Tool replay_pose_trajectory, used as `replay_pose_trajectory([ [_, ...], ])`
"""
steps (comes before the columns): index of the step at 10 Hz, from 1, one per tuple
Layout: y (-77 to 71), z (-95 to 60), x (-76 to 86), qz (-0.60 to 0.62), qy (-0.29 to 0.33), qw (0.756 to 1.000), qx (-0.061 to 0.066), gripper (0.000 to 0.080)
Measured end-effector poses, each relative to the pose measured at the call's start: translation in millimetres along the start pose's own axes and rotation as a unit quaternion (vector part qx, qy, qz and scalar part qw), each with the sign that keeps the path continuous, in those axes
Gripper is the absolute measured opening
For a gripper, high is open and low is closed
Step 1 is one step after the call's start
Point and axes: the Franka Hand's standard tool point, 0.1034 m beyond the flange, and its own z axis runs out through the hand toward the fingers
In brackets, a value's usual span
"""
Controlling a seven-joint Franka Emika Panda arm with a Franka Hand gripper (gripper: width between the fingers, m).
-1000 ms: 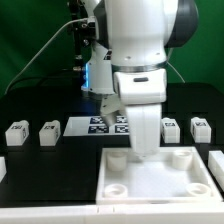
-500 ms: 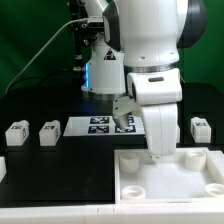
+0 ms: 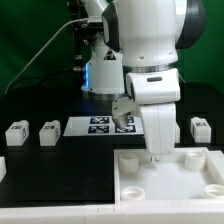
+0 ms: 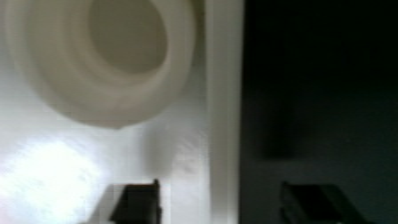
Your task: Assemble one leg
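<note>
Black counter [image 3: 45, 165] and a green backdrop [image 3: 30, 50] fill the exterior view. The end effector [image 3: 155, 156] hangs at the far edge of the white holed board [image 3: 165, 182]. One leg [image 3: 200, 128] stands on that view's right. Another leg [image 3: 48, 132] and a third leg [image 3: 15, 132] stand on its left, all apart from the end effector. The marker board [image 3: 100, 125] lies between them. In the wrist view the fingers [image 4: 135, 200] are apart and empty, one over the board and one over the counter, near a round hole [image 4: 116, 50].

Black desk [image 3: 40, 105], green curtain [image 3: 30, 40] behind. The arm [image 3: 150, 40] is white. The leg [image 3: 48, 132] is white with black-and-white tags; the marker board [image 3: 97, 124] likewise. The holed board [image 3: 135, 180] is plain white.
</note>
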Motion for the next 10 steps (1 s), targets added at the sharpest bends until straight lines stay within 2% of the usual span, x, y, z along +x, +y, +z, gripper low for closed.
replay_pose_trajectory([
  [1, 0.0, 0.1, -0.2, 0.000, 0.000, 1.000, 0.000, 0.0464],
  [2, 0.0, 0.1, -0.3, 0.000, 0.000, 1.000, 0.000, 0.0595],
  [3, 0.0, 0.1, -0.5, 0.000, 0.000, 1.000, 0.000, 0.0595],
  [4, 0.0, 0.1, -0.7, 0.001, 0.000, 1.000, 0.000, 0.0638],
  [5, 0.0, 0.2, -0.9, 0.001, 0.000, 1.000, 0.000, 0.0647],
  [10, 0.0, 0.3, -1.5, 0.001, 0.000, 1.000, 0.000, 0.0649],
])
